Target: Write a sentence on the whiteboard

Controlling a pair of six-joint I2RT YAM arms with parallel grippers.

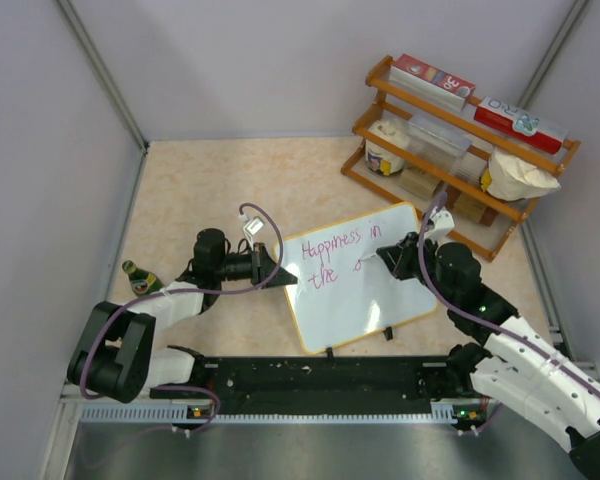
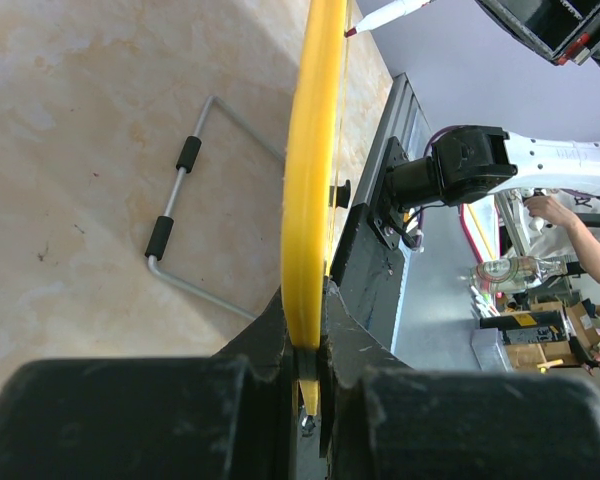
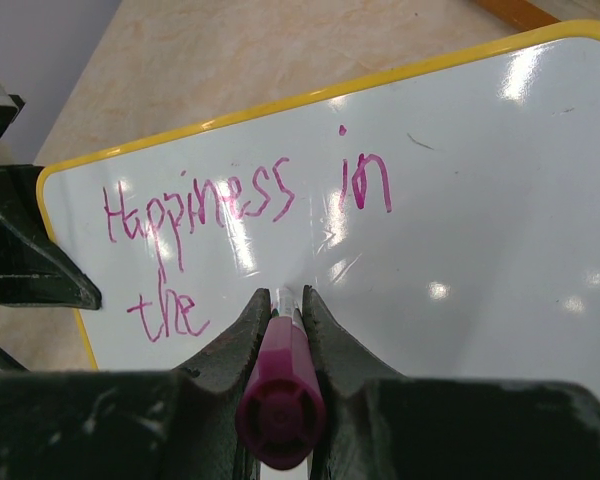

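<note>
Whiteboard point(image 1: 365, 290) propped up mid-table, skewed, lower edge close to the near edge, "Happiness in the" written in magenta | left gripper point(image 1: 278, 272) clamped tight on its yellow left frame edge | right gripper point(image 1: 385, 258) pinching magenta marker point(image 3: 280, 395), tip down at the board right of "the"

A wooden rack point(image 1: 363, 128) of groceries stands back right, a green bottle point(image 1: 140, 277) left.

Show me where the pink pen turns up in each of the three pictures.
Top external: the pen is right of centre, in the right gripper, over the whiteboard.
Left wrist: the pen's tip end, at the top edge.
Right wrist: the pen is bottom centre, cap towards the camera.
Shared landmark: the whiteboard's yellow frame.
</note>
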